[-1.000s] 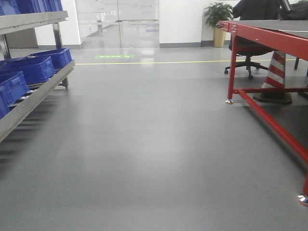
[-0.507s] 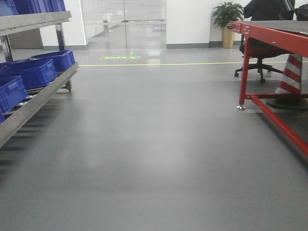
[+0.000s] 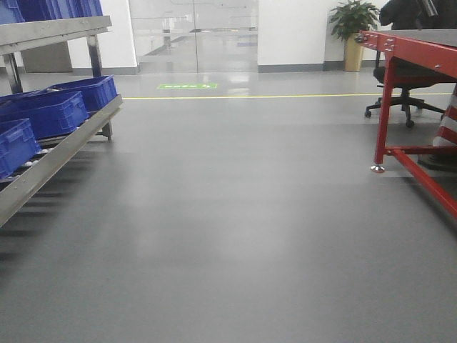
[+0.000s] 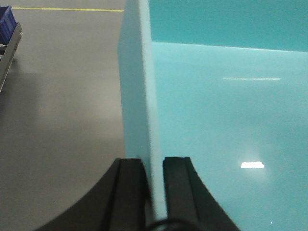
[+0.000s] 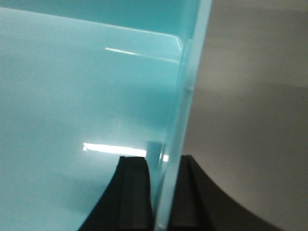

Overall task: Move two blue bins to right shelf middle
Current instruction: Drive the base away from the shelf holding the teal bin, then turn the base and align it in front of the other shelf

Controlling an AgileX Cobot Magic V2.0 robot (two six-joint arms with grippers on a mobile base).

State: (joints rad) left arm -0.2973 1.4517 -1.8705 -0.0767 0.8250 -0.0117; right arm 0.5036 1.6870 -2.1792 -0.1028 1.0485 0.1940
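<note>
Left jaws closed tight on the left side wall of the pale blue bin (image 4: 144, 96), one black finger (image 4: 130, 192) outside the wall and one inside, wall upright between them. Bin's glossy inside fills everything right of the left jaws. Right jaws likewise clamped on the opposite wall, seen edge-on in the right wrist view (image 5: 185, 96), with a finger (image 5: 132, 192) inside and the other outside; bin inside spreads left of the right jaws. So the bin hangs between the two jaws, above bare grey floor (image 3: 228, 229). Only one tub interior shows; cannot tell if a second is nested under it. Left of the left jaws and a bit ahead, the steel shelf (image 3: 57, 157) runs along the floor, its low tier carrying dark blue bins (image 3: 43, 111), more on the tier above. Bin is well apart from that shelf. Ahead and right of the right jaws, a red-framed worktop (image 3: 385, 107) with a striped cone (image 3: 450, 125) under it. Farther ahead: yellow floor line (image 3: 285, 96), green floor mark (image 3: 187, 86), office chair (image 3: 403, 78), potted plant (image 3: 352, 21), glass doors (image 3: 193, 36) at the back wall.
</note>
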